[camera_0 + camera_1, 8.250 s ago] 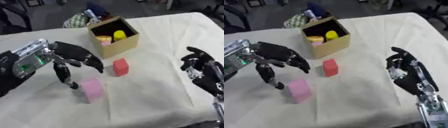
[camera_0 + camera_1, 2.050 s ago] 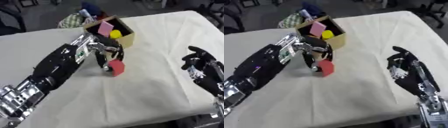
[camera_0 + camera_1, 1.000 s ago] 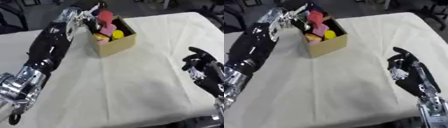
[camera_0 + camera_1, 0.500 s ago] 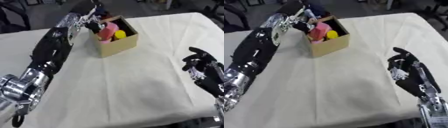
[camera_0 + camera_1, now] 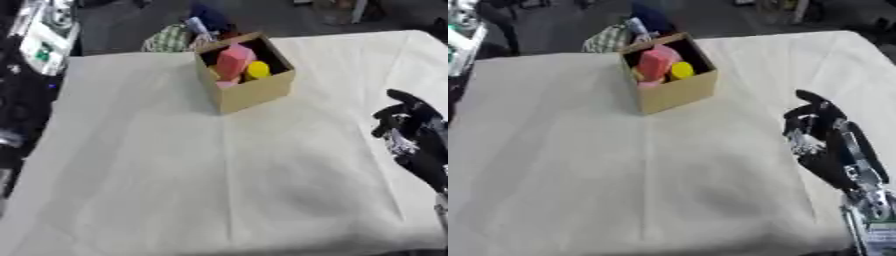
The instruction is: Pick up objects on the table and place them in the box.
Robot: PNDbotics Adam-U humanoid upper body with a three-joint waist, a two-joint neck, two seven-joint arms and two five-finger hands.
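The robot's right hand (image 5: 826,137) hovers low on the right over the table (image 5: 175,190), its fingers a little bent and spread, holding nothing. The cardboard box (image 5: 249,89) sits up and to the left of that hand, well apart from it. A pink block (image 5: 233,60) stands tall inside, tipped a bit. A yellow thing (image 5: 257,70) lies just beside it; its shape is hard to make out. At the far left edge, part of the left arm (image 5: 39,40) shows, but its hand is cut off.
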